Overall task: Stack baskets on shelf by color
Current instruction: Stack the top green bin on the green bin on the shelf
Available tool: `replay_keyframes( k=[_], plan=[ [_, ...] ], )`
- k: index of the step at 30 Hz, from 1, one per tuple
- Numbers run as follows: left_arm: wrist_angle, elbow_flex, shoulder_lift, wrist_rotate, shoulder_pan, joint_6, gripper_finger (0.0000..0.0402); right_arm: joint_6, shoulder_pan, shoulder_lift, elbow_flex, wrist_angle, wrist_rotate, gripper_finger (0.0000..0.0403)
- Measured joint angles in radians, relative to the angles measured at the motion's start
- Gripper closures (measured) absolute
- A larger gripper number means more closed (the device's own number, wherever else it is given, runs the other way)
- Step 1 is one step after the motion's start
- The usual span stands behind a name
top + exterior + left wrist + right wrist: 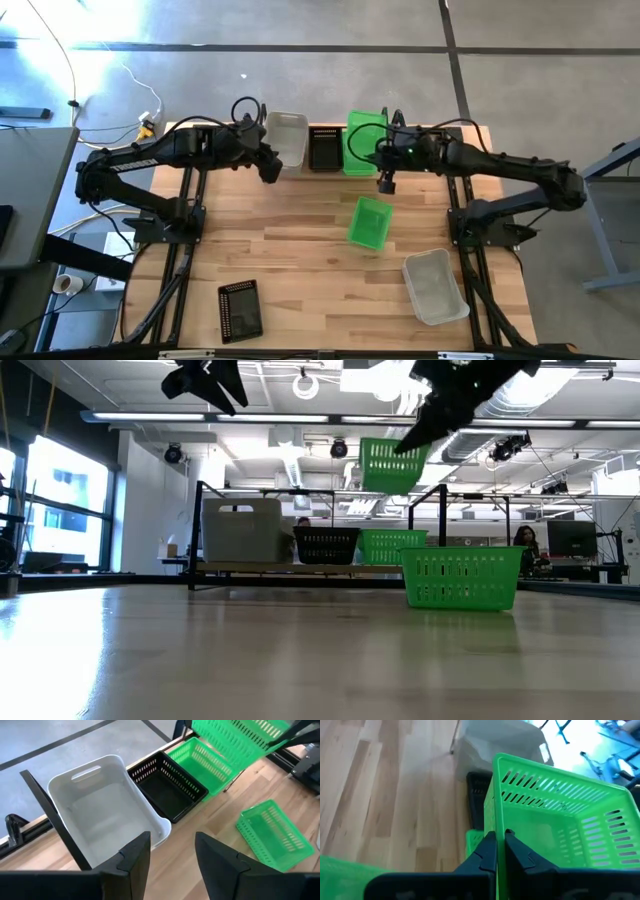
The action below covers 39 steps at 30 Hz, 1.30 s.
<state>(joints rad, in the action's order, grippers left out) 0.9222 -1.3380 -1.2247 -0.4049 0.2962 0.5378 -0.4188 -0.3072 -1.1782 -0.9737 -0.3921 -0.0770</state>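
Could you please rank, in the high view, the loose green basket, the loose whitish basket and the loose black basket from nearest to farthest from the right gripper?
From the right gripper:
1. Green basket, table middle.
2. Whitish basket, near-right corner.
3. Black basket, near-left edge.

Grey concrete floor (pixel 300 70) crossed by dark seams, white cable (pixel 140 85) trailing across it. Light-wood table (pixel 300 260) up front. Beyond: open office, big bright windows (pixel 60 505), strip ceiling lights (pixel 480 425), exposed ducts (pixel 520 390).
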Motion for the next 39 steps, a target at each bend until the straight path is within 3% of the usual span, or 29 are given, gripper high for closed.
replay_keyframes(
  k=[7,24,39],
  plan=[
    [0.000,0.000,0.000,-0.003,0.000,-0.009,0.0257,-0.122,-0.059,-0.011,0.083,0.079,0.121,0.0403],
    [0.000,0.000,-0.001,0.000,0.000,-0.008,0.0257,-0.217,-0.145,-0.154,0.106,0.127,0.156,0.0403],
    [0.000,0.000,-0.001,0.000,0.000,-0.027,0.0257,-0.209,-0.181,-0.177,0.103,0.137,0.173,0.0403]
  ],
)
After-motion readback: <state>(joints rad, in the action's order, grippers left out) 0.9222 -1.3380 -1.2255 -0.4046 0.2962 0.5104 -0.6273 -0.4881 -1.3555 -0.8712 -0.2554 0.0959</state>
